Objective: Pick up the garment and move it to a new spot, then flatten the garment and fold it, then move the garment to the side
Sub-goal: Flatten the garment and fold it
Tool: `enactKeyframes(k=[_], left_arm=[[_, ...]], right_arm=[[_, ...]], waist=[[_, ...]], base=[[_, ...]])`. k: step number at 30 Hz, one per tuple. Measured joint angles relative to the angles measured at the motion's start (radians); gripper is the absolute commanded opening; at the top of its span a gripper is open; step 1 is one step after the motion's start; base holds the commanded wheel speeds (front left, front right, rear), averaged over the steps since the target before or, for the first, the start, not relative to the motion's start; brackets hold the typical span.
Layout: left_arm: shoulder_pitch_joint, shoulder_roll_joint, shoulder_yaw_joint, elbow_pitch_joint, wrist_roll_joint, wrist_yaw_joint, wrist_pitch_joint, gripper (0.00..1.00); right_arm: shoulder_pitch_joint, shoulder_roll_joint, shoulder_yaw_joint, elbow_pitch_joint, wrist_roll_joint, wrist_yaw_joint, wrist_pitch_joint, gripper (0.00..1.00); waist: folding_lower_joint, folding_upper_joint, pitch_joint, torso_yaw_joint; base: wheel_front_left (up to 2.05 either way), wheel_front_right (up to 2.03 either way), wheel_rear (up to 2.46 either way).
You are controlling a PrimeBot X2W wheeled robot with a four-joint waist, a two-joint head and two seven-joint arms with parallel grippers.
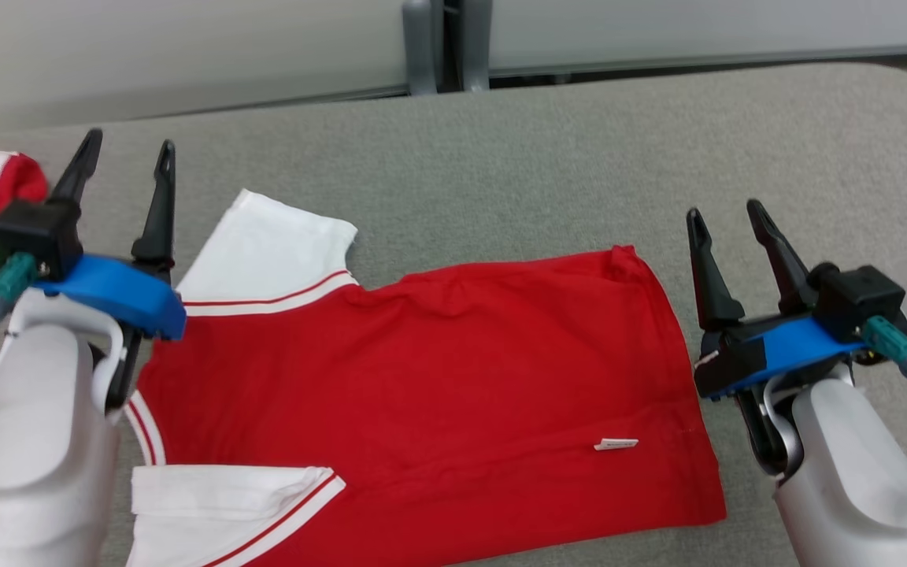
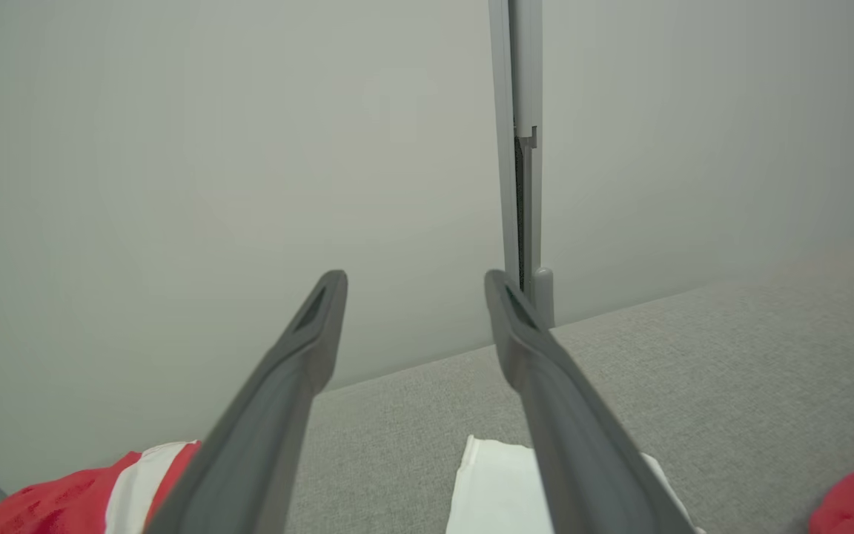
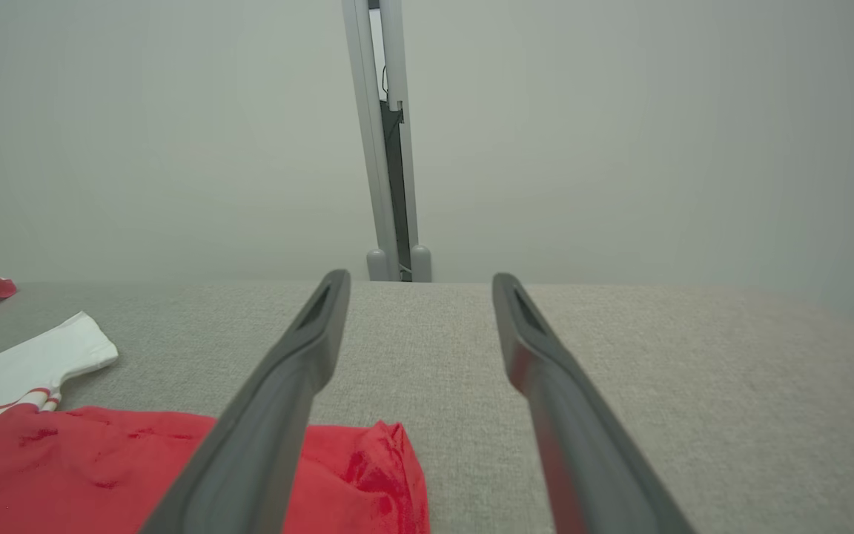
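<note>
I see my left tool (image 1: 130,140) and right tool (image 1: 723,208) released, garment (image 1: 422,378) between them; head view adds a white label (image 1: 616,444) nearer the right tool.

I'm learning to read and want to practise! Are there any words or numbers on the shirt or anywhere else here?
Nothing here can be read.
The small white label on the red shirt: too small and blurred to read.
No other words, numbers or signs can be made out on the shirt or the grey surface.
</note>
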Motion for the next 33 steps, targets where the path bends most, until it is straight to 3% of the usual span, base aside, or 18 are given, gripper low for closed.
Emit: enactKeyframes(k=[13, 23, 31, 33], left_arm=[[-0.3, 0.122, -0.307, 0.256, -0.123, 0.0, 0.121, 1.0], [-0.375, 0.178, -0.515, 0.374, -0.253, 0.0, 0.233, 1.0], [-0.395, 0.204, -0.62, 0.384, -0.41, 0.0, 0.326, 1.0], [-0.401, 0.213, -0.646, 0.378, -0.438, 0.0, 0.337, 0.17]], right_arm=[[-0.096, -0.005, 0.031, -0.023, 0.024, 0.0, 0.0, 1.0], [-0.112, -0.004, 0.033, -0.036, 0.03, 0.0, 0.0, 1.0], [-0.124, -0.012, 0.042, -0.033, 0.031, 0.0, 0.0, 1.0], [-0.127, -0.016, 0.049, -0.027, 0.031, 0.0, 0.0, 1.0]], waist=[[0.0, 0.0, 0.173, -0.071], [0.0, 0.0, 0.239, -0.106], [-0.0001, 0.0, 0.251, -0.116], [-0.0001, 0.0, 0.249, -0.117]], base=[[0.0, 0.0, 0.0], [0.0, 0.0, 0.0], [0.0, 0.0, 0.0], [0.0, 0.0, 0.0]])
